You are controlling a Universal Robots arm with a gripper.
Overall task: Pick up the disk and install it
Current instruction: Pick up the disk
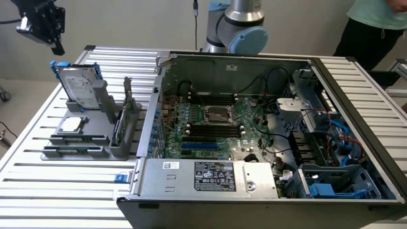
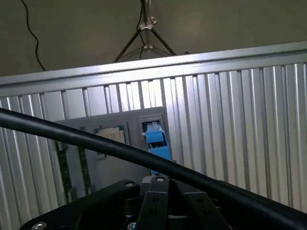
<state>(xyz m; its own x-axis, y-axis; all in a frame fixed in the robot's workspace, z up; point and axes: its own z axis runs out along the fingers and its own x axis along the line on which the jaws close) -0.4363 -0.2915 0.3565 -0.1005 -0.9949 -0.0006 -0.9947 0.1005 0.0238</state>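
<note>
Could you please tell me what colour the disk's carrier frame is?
Blue; the disk's carrier shows best in the exterior view.

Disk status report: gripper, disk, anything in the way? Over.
Gripper shut, empty, high off the disk. Disk upright in grey holder, untouched. Black cable crosses wrist view before it.

The rack [image 1: 95, 151] sits on the table [image 1: 57, 195], at the exterior view's left of the case [image 1: 210, 177] — the disk [image 1: 81, 87] stands in it, a chip [image 1: 71, 124] apparently in front.

bright, even light; pale glare on the ribbed tabletop [image 1: 57, 191], soft shade inside the open computer case [image 1: 222, 67].
</note>
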